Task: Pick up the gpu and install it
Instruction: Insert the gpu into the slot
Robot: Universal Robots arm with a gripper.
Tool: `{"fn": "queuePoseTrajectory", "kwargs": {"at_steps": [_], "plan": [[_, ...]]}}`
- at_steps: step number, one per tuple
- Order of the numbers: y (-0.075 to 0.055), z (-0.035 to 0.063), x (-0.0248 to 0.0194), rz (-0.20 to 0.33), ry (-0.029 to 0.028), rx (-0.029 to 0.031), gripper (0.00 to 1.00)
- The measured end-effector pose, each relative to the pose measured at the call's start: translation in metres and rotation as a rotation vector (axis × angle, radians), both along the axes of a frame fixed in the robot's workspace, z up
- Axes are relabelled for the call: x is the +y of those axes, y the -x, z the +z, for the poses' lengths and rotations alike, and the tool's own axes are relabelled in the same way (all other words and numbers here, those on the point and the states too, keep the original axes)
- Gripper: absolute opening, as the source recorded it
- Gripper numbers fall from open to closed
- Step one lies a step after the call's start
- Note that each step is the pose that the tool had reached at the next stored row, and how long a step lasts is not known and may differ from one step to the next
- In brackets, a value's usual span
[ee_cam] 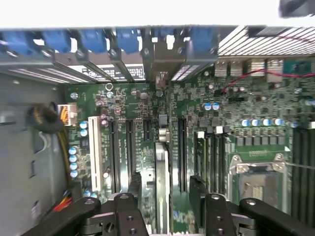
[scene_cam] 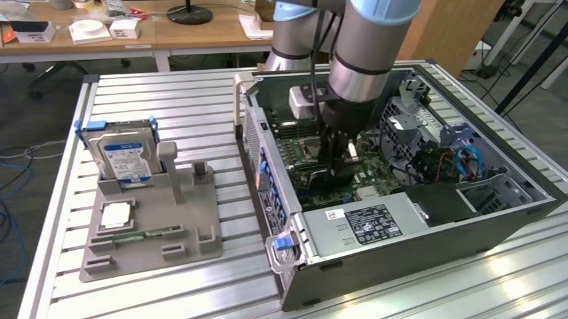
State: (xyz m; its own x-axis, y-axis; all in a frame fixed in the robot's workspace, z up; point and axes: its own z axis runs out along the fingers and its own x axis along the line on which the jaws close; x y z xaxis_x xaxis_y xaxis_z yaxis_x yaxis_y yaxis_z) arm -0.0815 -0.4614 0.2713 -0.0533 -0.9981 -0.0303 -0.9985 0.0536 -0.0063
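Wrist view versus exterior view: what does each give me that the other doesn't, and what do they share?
Wrist view adds the black expansion slots, the white slot and the metal-framed processor socket up close, with the thin gpu card edge-on between the open gripper fingers. Exterior view adds the grey holder tray beside the open grey computer case, carrying the silver hard drive with blue-white label and the narrow green memory stick. Both share the green motherboard inside that case, and the gripper part open around the gpu.
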Motion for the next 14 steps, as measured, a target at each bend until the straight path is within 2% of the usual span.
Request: {"fn": "queuePoseTrajectory", "kwargs": {"at_steps": [2, 3, 4, 5, 8, 9, 10, 11, 13, 14], "plan": [[0.0001, 0.0071, 0.0000, 0.000, 0.0002, 0.0000, 0.50], [0.0001, 0.0070, 0.0000, 0.000, -0.0001, -0.0001, 0.50], [0.0001, 0.0071, 0.0000, 0.000, -0.0001, -0.0001, 0.44], [0.0001, 0.0071, 0.0000, 0.000, 0.0000, 0.0000, 0.44], [0.0001, 0.0071, 0.0000, 0.000, 0.0000, 0.0000, 0.26], [0.0001, 0.0071, 0.0000, 0.000, 0.0000, 0.0000, 0.26], [0.0001, 0.0070, 0.0000, 0.000, 0.0002, 0.0001, 0.20], [0.0002, 0.0060, 0.0000, 0.000, 0.0001, 0.0001, 0.20], [0.0001, 0.0023, 0.0000, 0.000, 0.0001, 0.0001, 0.11], [0.0001, 0.0005, 0.0000, 0.000, 0.0000, 0.0000, 0.11]]}}
